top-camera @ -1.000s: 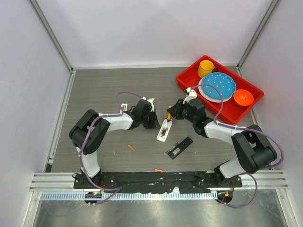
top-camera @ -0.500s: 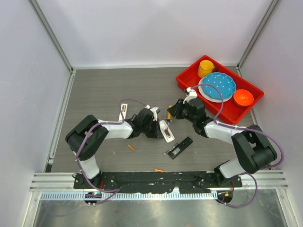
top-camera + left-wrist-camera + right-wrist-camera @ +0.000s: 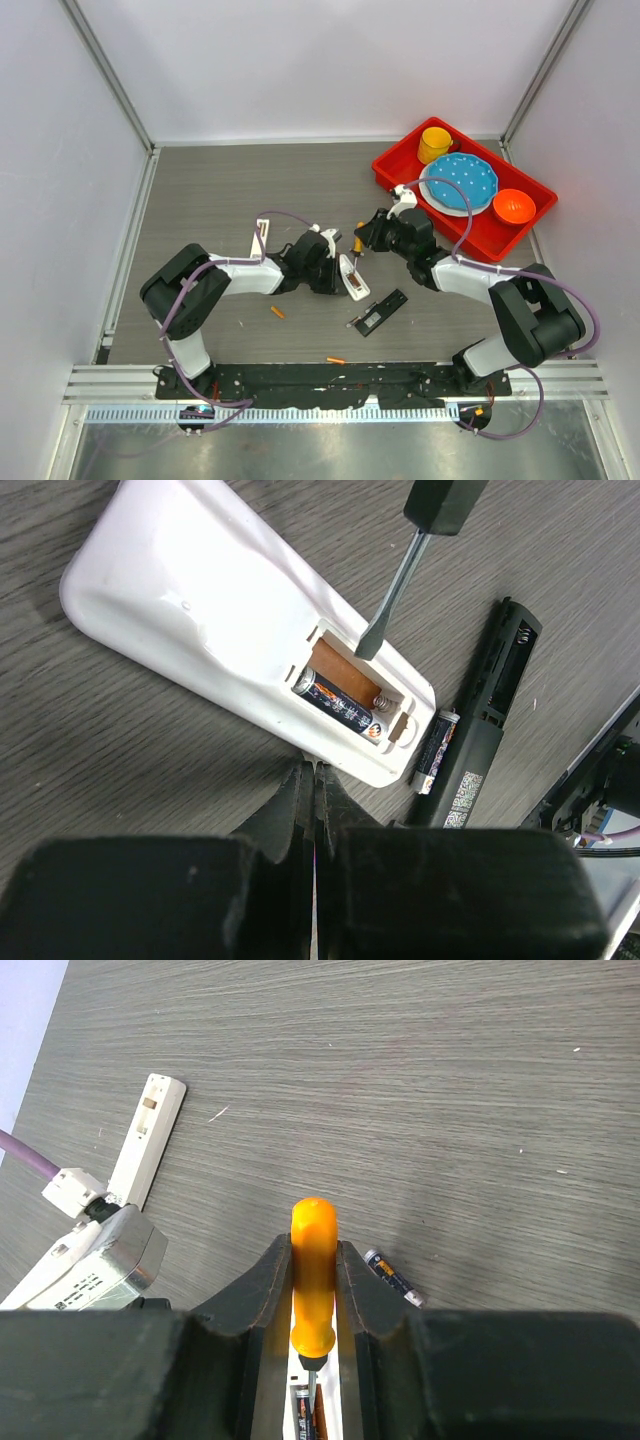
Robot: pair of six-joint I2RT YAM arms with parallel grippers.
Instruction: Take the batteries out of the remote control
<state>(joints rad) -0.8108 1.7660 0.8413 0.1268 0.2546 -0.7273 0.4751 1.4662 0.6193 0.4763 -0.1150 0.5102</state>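
The white remote control (image 3: 200,600) lies back up with its compartment uncovered. Inside it sits a dark battery (image 3: 338,704) beside an empty slot. My right gripper (image 3: 313,1250) is shut on the orange handle of a screwdriver (image 3: 313,1280), and the screwdriver's tip (image 3: 368,645) is at the compartment's edge by the empty slot. My left gripper (image 3: 312,772) is shut, with its tips against the remote's long edge. In the top view the remote (image 3: 352,279) lies between the left gripper (image 3: 330,272) and the right gripper (image 3: 368,238). A loose dark battery (image 3: 435,752) lies beside the remote.
A black remote (image 3: 380,312) lies open just right of the white one. Two orange batteries (image 3: 277,312) (image 3: 335,360) lie near the front edge. A second white remote (image 3: 262,235) sits by the left arm. A red tray (image 3: 540,190) with dishes stands at the back right.
My left gripper has slid toward the front against the white remote and turned it, so its near end now points right. The right gripper with the screwdriver has barely moved.
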